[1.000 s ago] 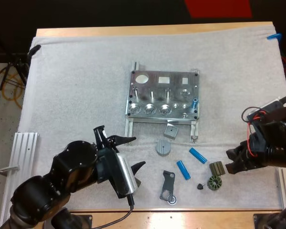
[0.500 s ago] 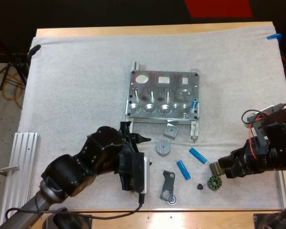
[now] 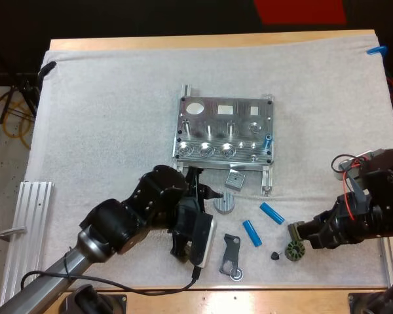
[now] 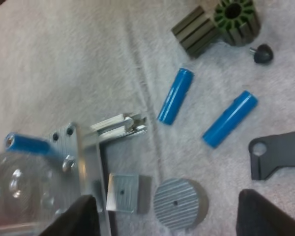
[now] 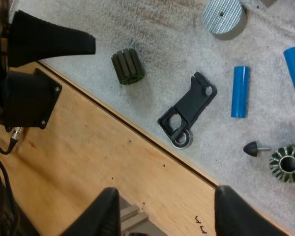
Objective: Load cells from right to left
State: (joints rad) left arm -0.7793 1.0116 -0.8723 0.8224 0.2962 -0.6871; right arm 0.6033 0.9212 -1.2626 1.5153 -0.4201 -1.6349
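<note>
Two blue cells unmoved, left gripper nearer fixture, fingers apart

Arms repositioned
Moved: left pincer up to the ribbed disc; right pincer nearer the dark block.

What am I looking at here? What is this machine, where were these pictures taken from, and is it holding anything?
These are two robot arms working at a wooden table covered by a white mat. One picture looks down from a camera behind the arms. The other two come from cameras riding on each arm's wrist. On the mat lies a metal fixture with one blue cylinder set in it. Nearby lie two loose blue cylinders, a round ribbed disc, a black bracket and small dark parts. The left gripper and right gripper are both open, holding nothing.
</note>
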